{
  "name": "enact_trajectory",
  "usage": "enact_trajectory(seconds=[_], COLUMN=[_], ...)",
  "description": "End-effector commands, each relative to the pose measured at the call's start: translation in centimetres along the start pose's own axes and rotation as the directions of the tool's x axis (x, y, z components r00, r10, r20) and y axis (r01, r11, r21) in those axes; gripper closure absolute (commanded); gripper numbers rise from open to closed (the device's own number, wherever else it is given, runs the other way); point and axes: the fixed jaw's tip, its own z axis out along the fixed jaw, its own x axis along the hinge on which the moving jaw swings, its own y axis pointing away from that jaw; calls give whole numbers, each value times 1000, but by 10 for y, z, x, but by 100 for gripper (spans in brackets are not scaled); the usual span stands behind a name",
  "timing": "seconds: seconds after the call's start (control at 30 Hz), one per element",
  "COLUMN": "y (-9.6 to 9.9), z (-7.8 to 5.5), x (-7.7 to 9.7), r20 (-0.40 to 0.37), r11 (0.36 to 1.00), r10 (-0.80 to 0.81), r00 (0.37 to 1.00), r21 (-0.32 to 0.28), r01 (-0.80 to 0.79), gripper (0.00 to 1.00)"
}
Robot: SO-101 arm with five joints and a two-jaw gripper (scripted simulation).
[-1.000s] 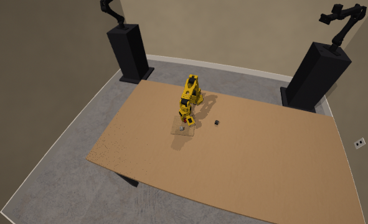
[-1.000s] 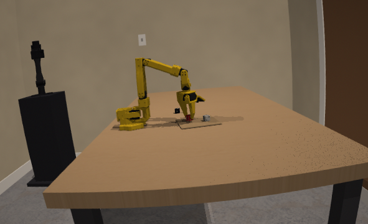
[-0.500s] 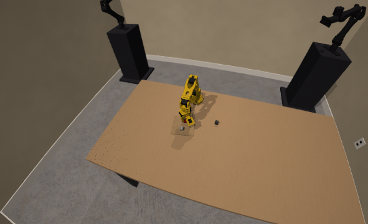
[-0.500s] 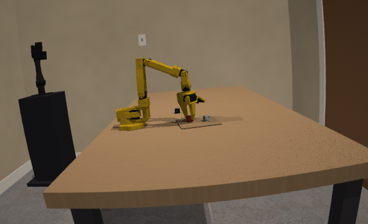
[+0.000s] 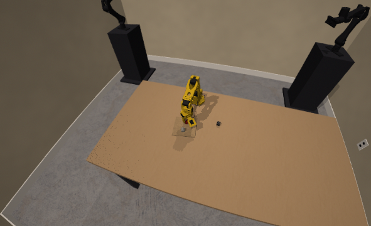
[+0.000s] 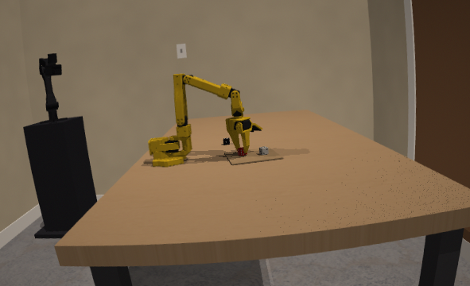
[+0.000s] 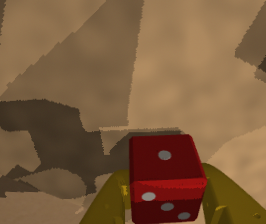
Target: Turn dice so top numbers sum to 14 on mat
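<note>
yellow claw [image 5: 186, 122] [image 6: 242, 154] [image 7: 165, 200] clamped on red die [image 5: 186, 122] [image 6: 241, 152] [image 7: 165, 170], white die [image 5: 182, 129] [image 6: 263, 151] near it on the mat [image 5: 189, 134] [image 6: 254, 160], black die [image 5: 218, 123] [image 6: 226, 141] on the table [image 5: 251, 157] [image 6: 258, 199]

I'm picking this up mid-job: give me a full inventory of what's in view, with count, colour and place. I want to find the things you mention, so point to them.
Red die [image 6: 241, 151] [image 7: 166, 165]: one, red, between the gripper's fingers.
White die [image 5: 182, 129] [image 6: 263, 151]: one, white, on the mat.
Black die [image 5: 218, 123] [image 6: 226, 141]: one, black, on the table, off the mat.
Mat [image 5: 177, 133] [image 6: 254, 160]: one, tan, on the table.
Table [image 5: 251, 163] [image 6: 219, 206]: one, wood-brown top, on the grey floor.
Pedestals: two, black, beyond the table, each bearing a black arm.
Wall plates: two, pale, on the walls.
Robot arm [image 5: 193, 89] [image 6: 180, 101]: one, yellow with black parts, standing on the table.
Gripper [image 6: 242, 150] [image 7: 166, 187]: one, yellow, shut on the red die.
</note>
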Motion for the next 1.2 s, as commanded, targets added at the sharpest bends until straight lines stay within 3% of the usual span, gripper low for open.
enact_trajectory(seconds=[0.0, 0.73, 1.17], y=[0, 0, -1], z=[-1, -1, -3], x=[-3, -3, -3], r20=[12, 12, 12], r11=[1000, 1000, 1000], r10=[-4, -4, -4], r00=[1000, 1000, 1000], r21=[12, 12, 12], r01=[3, 3, 3], gripper=[89, 72, 71])
